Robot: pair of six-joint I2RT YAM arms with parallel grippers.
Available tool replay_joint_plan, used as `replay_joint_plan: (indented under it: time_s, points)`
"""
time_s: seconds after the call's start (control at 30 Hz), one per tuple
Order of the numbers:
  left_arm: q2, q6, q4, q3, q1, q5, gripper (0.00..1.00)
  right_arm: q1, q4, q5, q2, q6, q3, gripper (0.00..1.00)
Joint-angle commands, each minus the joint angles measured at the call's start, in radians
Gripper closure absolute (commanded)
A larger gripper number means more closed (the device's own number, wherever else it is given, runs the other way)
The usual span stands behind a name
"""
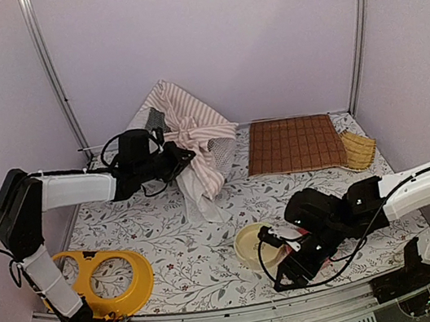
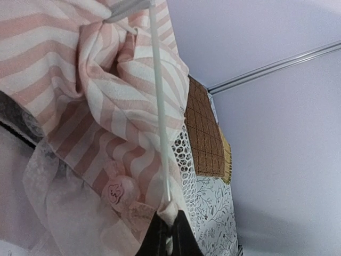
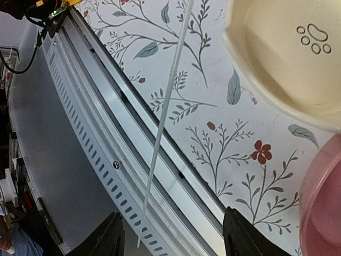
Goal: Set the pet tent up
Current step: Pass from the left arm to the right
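Pet tent is a crumpled heap at the tabletop's back left, so we're early: nothing stands yet. Left claw pinches its fabric; right claw gapes empty, a loose pole lying by it.

Table bears pet tent, mat, bowl, yellow holder.

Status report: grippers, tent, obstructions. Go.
Left gripper shut on pet tent; tent bunched, not standing. Right gripper open, thin pole between its fingers, ungripped. Cream bowl close beside it.
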Motion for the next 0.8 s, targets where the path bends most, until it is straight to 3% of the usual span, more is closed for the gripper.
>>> replay_joint_plan:
  time_s: [0.0, 0.5, 0.77]
  points:
    - [0.007, 0.03, 0.056, 0.054, 0.021, -0.035, 1.0, 0.078, 0.11, -0.036, -0.041, 0.124, -0.073, 0.37]
    - [0.01, 0.029, 0.049, 0.076, 0.021, -0.035, 1.0, 0.213, 0.361, -0.081, 0.143, 0.246, -0.137, 0.46]
    - [0.01, 0.036, 0.041, 0.091, 0.024, -0.031, 1.0, 0.221, 0.41, -0.089, 0.129, 0.268, -0.189, 0.65]
